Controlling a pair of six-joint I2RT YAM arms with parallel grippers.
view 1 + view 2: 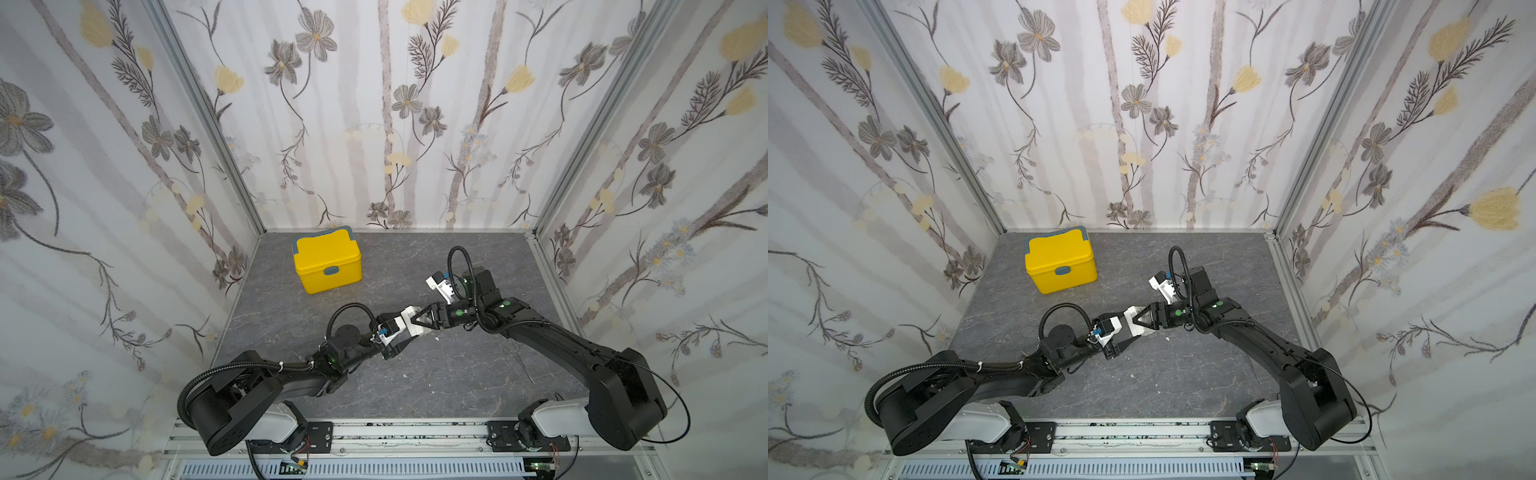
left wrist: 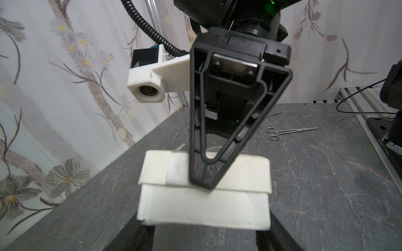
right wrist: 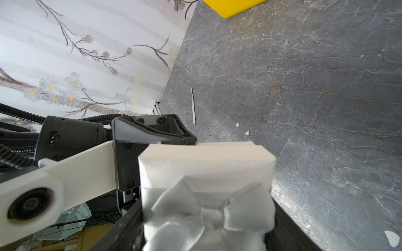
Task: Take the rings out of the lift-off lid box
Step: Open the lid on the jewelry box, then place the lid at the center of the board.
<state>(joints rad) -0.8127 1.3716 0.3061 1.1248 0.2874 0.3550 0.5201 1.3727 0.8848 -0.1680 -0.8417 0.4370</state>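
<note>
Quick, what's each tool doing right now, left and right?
Left tool: closed on the base of the lift-off lid box.
Right tool: closed on its lid.

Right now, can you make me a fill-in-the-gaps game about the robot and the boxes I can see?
1. The left gripper and right gripper both grip the lift-off lid box, which is ____.
2. Its lid carries a silver ____.
3. The big latched box at the back is ____.
4. Metal forceps lie on the table beside the robot's ____ arm.

Missing words: white; bow; yellow; right.
</note>
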